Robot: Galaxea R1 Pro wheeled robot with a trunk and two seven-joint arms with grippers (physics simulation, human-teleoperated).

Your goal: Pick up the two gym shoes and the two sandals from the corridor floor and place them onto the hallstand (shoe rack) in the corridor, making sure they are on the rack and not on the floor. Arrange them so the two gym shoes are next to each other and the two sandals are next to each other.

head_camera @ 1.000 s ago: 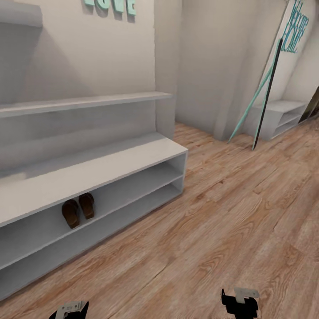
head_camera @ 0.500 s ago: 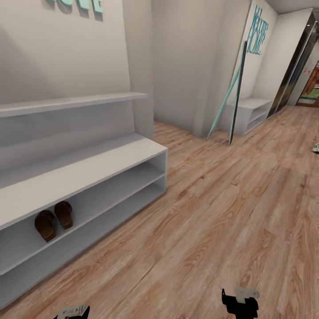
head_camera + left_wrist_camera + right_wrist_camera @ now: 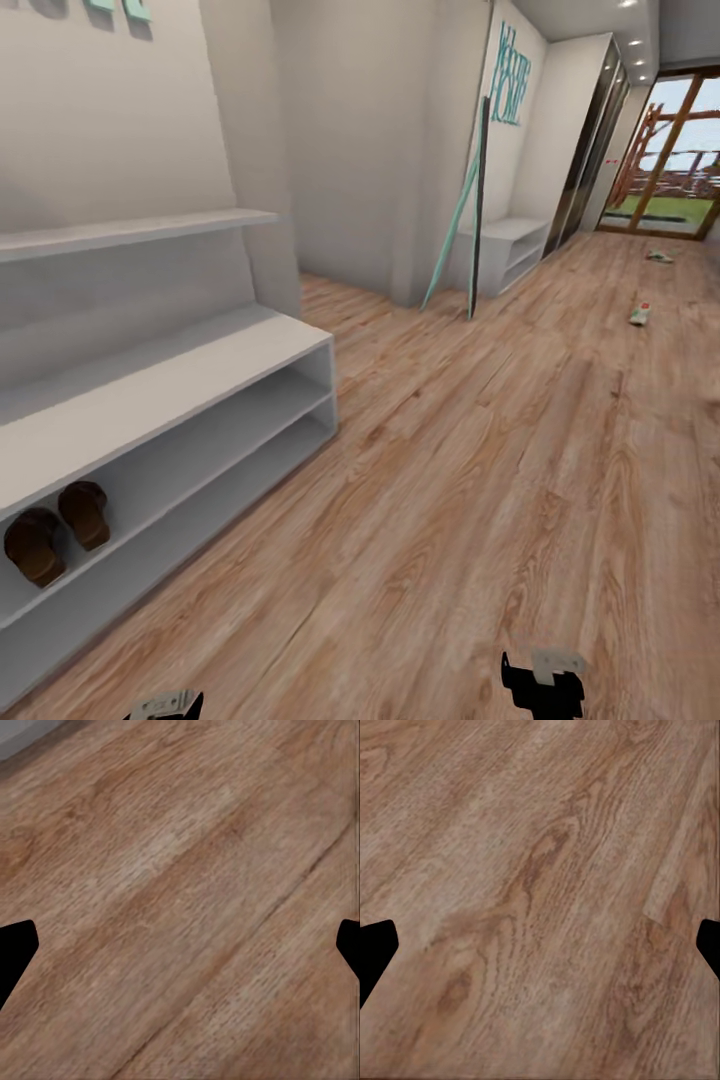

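Observation:
The two brown sandals (image 3: 58,530) lie side by side on the upper open shelf of the pale-grey hallstand (image 3: 190,375) at the left of the head view. Far down the wood-plank corridor floor (image 3: 480,470), two small white shapes with green and red look like the gym shoes: one (image 3: 640,313) nearer, the other (image 3: 658,257) farther toward the glass door. My left gripper (image 3: 180,952) and right gripper (image 3: 540,952) hang open over bare floor, holding nothing. Their tops show at the lower edge of the head view, left gripper (image 3: 160,705) and right gripper (image 3: 543,684).
A teal pole and a dark pole (image 3: 472,225) lean against the wall corner beside a small white shelf unit (image 3: 515,248). Dark sliding panels (image 3: 590,150) line the far wall. A glass door (image 3: 680,160) closes the corridor's end. Floor stretches wide to the right.
The camera has swung to the right, so the hallstand and sandals slid left in the picture and the far corridor with the gym shoes came into view. The sandals stay on their shelf.

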